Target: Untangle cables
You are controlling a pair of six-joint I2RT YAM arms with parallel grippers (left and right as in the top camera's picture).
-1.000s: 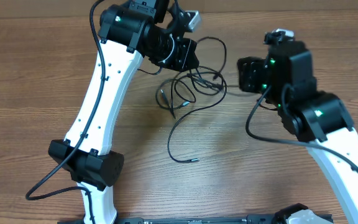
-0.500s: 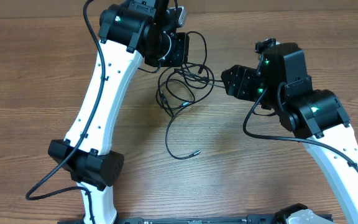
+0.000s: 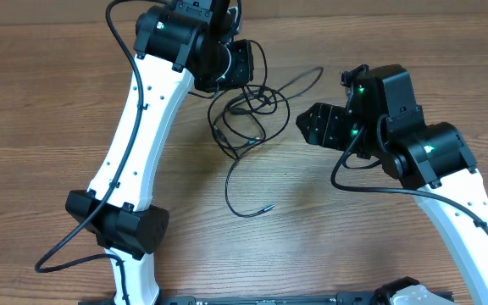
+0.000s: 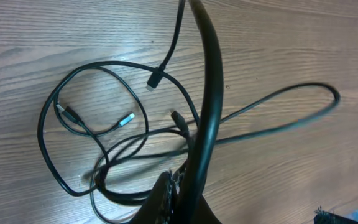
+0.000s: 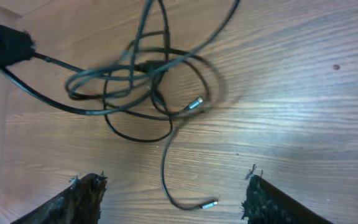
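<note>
**Desk:** What changed at your end just now?

**Me:** I've let go with the right end effector (image 5: 171,194). A second ago it was off to the right of the knot of the cables (image 3: 252,100), pulling a strand out. Now it is still to the right of the knot, fingers spread wide with nothing between them.

**Desk:** And the left?

**Me:** My left end effector (image 4: 169,196) is clamped tight on a strand at the far side of the knot. It has drawn that strand up and to the left of where it was.

**Desk:** Did the pull do anything?

**Me:** Some. One long loop (image 4: 337,94) now lies stretched out on the table (image 3: 58,102), to the far right of the knot, where before it was drawn out to my right end effector. A loose tail (image 3: 269,207) trails on the near side of the knot, much as it did.

**Desk:** So we're done?

**Me:** No. The knot is several strands crossing one another. As I judge it, the release frees my right side to take a fresh hold, likely on that loop or the tail, while the left anchors.
</note>
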